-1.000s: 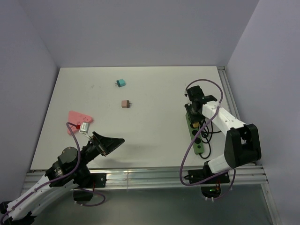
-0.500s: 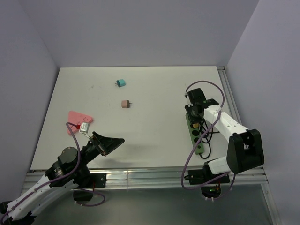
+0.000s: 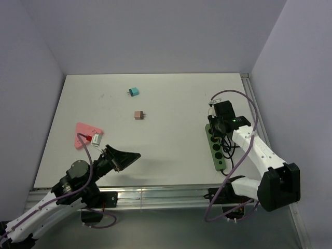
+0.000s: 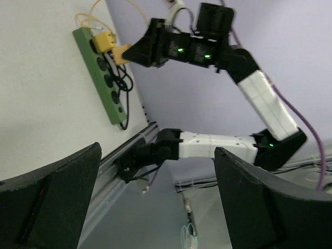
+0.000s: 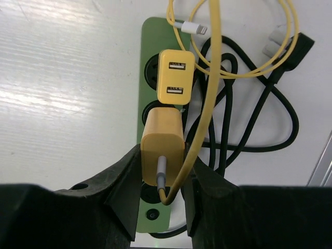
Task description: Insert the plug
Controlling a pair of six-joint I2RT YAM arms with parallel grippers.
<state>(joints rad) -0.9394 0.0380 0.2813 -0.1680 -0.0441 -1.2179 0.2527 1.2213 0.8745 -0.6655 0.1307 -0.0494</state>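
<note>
A green power strip lies on the white table at the right; it also shows in the right wrist view and the left wrist view. A yellow double-USB plug sits in its upper socket. My right gripper is shut on an orange-yellow charger plug with a yellow cable, holding it over the strip's second socket. My left gripper is open and empty, raised above the table's front left.
A black cable coils right of the strip. A pink plug and a teal plug lie mid-table at the back. A pink triangular piece lies at the left. The metal rail runs along the near edge.
My right arm has swung outward and its gripper has risen a little over the power strip, still holding the plug. The left arm has barely moved.
</note>
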